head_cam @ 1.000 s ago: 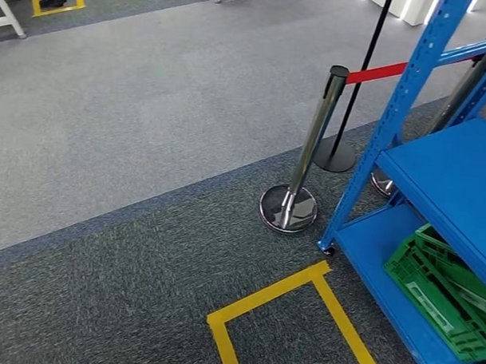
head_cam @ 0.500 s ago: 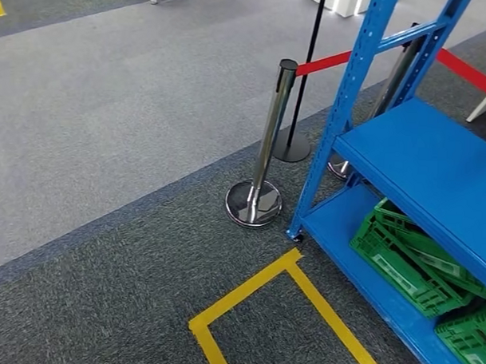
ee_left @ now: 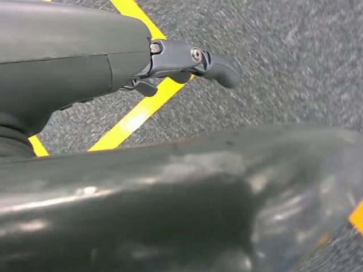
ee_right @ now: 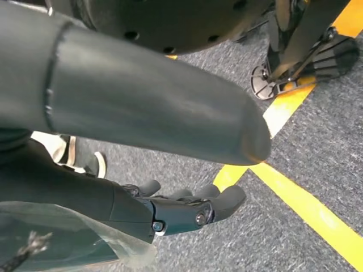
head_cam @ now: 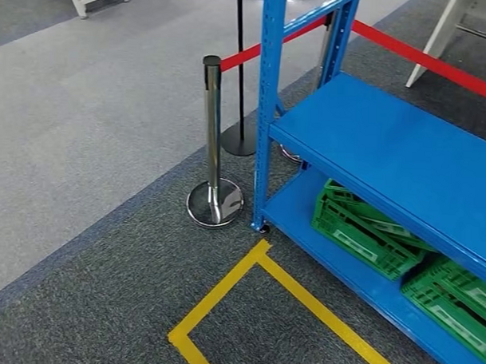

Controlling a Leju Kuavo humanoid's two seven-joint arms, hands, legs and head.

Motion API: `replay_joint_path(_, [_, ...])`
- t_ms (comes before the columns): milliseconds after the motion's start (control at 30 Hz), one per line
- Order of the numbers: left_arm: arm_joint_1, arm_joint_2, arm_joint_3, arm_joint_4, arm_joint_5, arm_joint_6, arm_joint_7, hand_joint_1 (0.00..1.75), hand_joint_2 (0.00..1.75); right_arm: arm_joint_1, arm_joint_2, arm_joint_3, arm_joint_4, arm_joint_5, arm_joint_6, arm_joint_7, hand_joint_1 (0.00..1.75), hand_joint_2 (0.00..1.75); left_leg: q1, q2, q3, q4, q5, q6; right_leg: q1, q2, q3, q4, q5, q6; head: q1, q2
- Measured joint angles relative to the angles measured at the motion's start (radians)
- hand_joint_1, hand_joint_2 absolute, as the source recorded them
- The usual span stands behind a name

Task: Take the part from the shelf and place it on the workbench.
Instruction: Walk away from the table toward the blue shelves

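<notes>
1. The blue shelf [head_cam: 380, 155] stands to the right in the head view, its front corner post rising near the middle of the picture and its broad middle board bare.
2. On the bottom board of the shelf lie green crates [head_cam: 360, 226], tilted and stacked against each other; a second batch [head_cam: 453, 305] sits further right on the same board.
3. I cannot pick out the part itself on any board that shows; if it sits in the crates, the angle hides it.
4. A chrome stanchion [head_cam: 213, 141] stands upright just left of the shelf's corner post, its round base on the dark carpet, and a red belt [head_cam: 248, 53] runs from its top back past the post.
5. A black post [head_cam: 238, 70] with a flat round base stands behind the stanchion.
6. Yellow tape [head_cam: 255, 298] marks a box outline on the dark carpet in front of the shelf, one corner close to the post's foot.
7. The left hand [ee_left: 188, 59] hangs over carpet and tape; its fingers [ee_left: 218, 68] lie out fairly straight with nothing in them.
8. The right hand [ee_right: 188, 207] also hangs above the carpet beside a yellow line, fingers [ee_right: 227, 198] loosely extended side by side and holding nothing.
9. A light shoe [ee_right: 64, 153] of a person shows on the carpet behind the right arm.
</notes>
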Motion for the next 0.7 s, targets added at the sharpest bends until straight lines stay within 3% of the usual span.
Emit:
replay_joint_path(33, [0.001,0.003,0.0,0.006,0.0,0.003,0.0,0.0,0.0,-0.001,0.0,-0.005,0.001,-0.009,0.002,0.002,0.0,0.0,-0.001,-0.006,-0.032,0.065,-0.022,0.002,0.002,0.015,0.001,0.0,0.0,-0.002,0.0,0.0])
replay_joint_path(67, [0.001,0.006,0.001,0.013,0.0,0.008,0.001,0.0,0.0,-0.001,0.0,-0.011,0.002,-0.021,0.005,0.008,0.0,0.0,-0.002,-0.009,-0.053,0.102,-0.024,0.006,0.005,0.031,0.002,0.0,0.0,-0.003,-0.001,0.0])
replay_joint_path(100, [0.001,0.008,0.001,0.02,0.0,0.012,0.001,0.0,0.0,-0.001,0.0,-0.02,0.002,-0.033,0.011,0.017,0.0,0.0,-0.003,-0.011,-0.058,0.1,-0.005,0.01,0.007,0.047,0.005,0.0,0.0,-0.003,-0.001,0.0])
replay_joint_path(167, [-0.002,0.014,0.001,0.034,0.0,0.022,0.001,0.0,0.0,0.0,0.002,-0.038,0.001,-0.05,0.023,0.038,0.0,0.0,-0.005,-0.034,-0.02,-0.009,0.077,0.023,0.009,0.078,0.01,0.0,-0.001,-0.003,-0.001,0.0])
replay_joint_path(233, [-0.004,0.019,0.001,0.048,0.0,0.031,0.001,0.0,0.0,0.001,0.004,-0.052,-0.006,-0.053,0.035,0.056,0.0,0.0,-0.006,-0.082,0.025,-0.13,0.129,0.034,0.01,0.105,0.008,0.003,-0.001,0.001,0.0,0.0])
replay_joint_path(267, [-0.006,0.021,0.002,0.055,-0.001,0.035,0.0,0.0,0.0,0.003,0.005,-0.058,-0.011,-0.051,0.042,0.062,0.0,0.0,-0.007,-0.099,0.036,-0.162,0.135,0.037,0.009,0.117,0.003,0.004,0.0,0.005,0.0,0.0])
replay_joint_path(300, [-0.008,0.022,0.002,0.062,-0.001,0.04,0.0,0.0,0.0,0.006,0.006,-0.063,-0.017,-0.047,0.048,0.068,0.0,0.0,-0.008,-0.102,0.04,-0.172,0.131,0.038,0.006,0.129,-0.001,0.004,0.002,0.012,0.0,0.0])
replay_joint_path(367, [-0.012,0.025,0.003,0.072,0.0,0.047,-0.001,0.0,0.0,0.013,0.007,-0.074,-0.028,-0.04,0.056,0.074,0.0,0.0,-0.009,-0.083,0.044,-0.183,0.135,0.042,0.002,0.139,-0.013,0.002,0.004,0.025,0.0,0.0])
replay_joint_path(433, [-0.015,0.027,0.005,0.08,0.001,0.052,-0.002,0.0,0.0,0.017,0.008,-0.083,-0.038,-0.035,0.059,0.076,0.0,0.0,-0.005,-0.056,0.049,-0.198,0.142,0.052,0.005,0.089,-0.039,0.042,-0.027,0.034,0.007,0.0])
replay_joint_path(500, [-0.015,0.028,0.009,0.089,0.002,0.055,-0.002,0.0,0.0,0.017,0.008,-0.088,-0.047,-0.032,0.06,0.077,0.0,0.0,-0.004,-0.022,0.051,-0.204,0.143,0.058,0.005,0.024,-0.094,0.157,-0.095,0.042,0.014,0.0])
replay_joint_path(567, [-0.015,0.029,0.012,0.098,0.005,0.055,-0.002,0.0,0.0,0.018,0.008,-0.091,-0.052,-0.028,0.059,0.077,0.0,0.0,-0.006,0.011,0.051,-0.204,0.141,0.058,0.001,0.005,-0.144,0.262,-0.135,0.05,0.015,0.0])
replay_joint_path(600, [-0.016,0.03,0.013,0.102,0.007,0.054,-0.002,0.0,0.0,0.019,0.008,-0.094,-0.053,-0.026,0.059,0.077,0.0,0.0,-0.006,0.026,0.052,-0.203,0.139,0.057,-0.001,0.001,-0.144,0.266,-0.126,0.054,0.015,0.0])
replay_joint_path(633, [-0.017,0.03,0.015,0.107,0.009,0.054,-0.002,0.0,0.0,0.019,0.008,-0.097,-0.055,-0.024,0.058,0.077,0.0,0.0,-0.006,0.04,0.053,-0.203,0.137,0.055,-0.003,-0.006,-0.123,0.23,-0.101,0.056,0.015,0.0])
replay_joint_path(700, [-0.021,0.031,0.017,0.114,0.012,0.052,-0.003,0.0,0.0,0.019,0.009,-0.104,-0.06,-0.021,0.056,0.077,0.0,0.0,-0.007,0.064,0.061,-0.201,0.131,0.048,-0.004,-0.044,-0.043,0.089,-0.039,0.054,0.015,0.0])
